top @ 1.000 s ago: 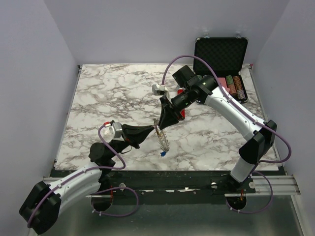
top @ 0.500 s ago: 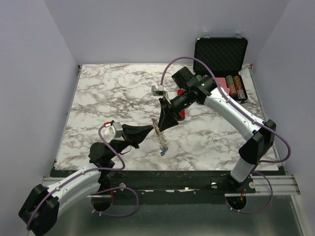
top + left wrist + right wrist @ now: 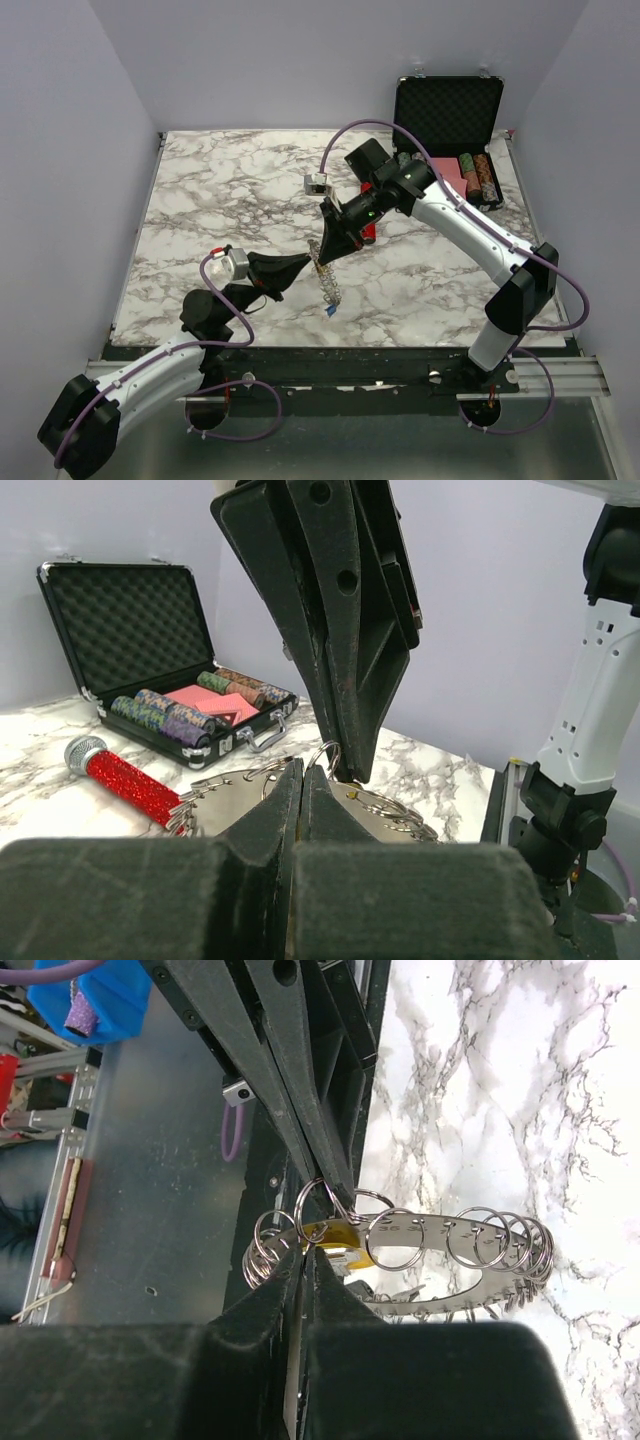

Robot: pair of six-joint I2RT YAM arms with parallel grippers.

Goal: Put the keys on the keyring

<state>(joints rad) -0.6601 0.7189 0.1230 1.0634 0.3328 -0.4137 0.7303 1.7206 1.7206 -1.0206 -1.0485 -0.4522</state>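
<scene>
The keyring (image 3: 330, 283) is a flat silvery ring with many small wire loops round its rim, held tilted above the marble table. My left gripper (image 3: 308, 262) is shut on its rim (image 3: 390, 810). My right gripper (image 3: 322, 258) comes down from the far side and meets the ring right beside the left fingertips (image 3: 302, 770). In the right wrist view its jaws (image 3: 312, 1255) are pinched on one wire loop of the keyring (image 3: 440, 1230), beside a yellow-headed key. A blue-headed key (image 3: 329, 312) shows at the ring's low end.
A red glittery cylinder with a silver cap (image 3: 130, 780) lies on the table behind the ring. An open black case (image 3: 448, 110) with striped poker chips (image 3: 480, 175) stands at the back right. The table's near edge lies just below the ring.
The right gripper's jaws have narrowed and its wrist has shifted slightly left toward the ring. The left gripper and the keyring have stayed in place.
</scene>
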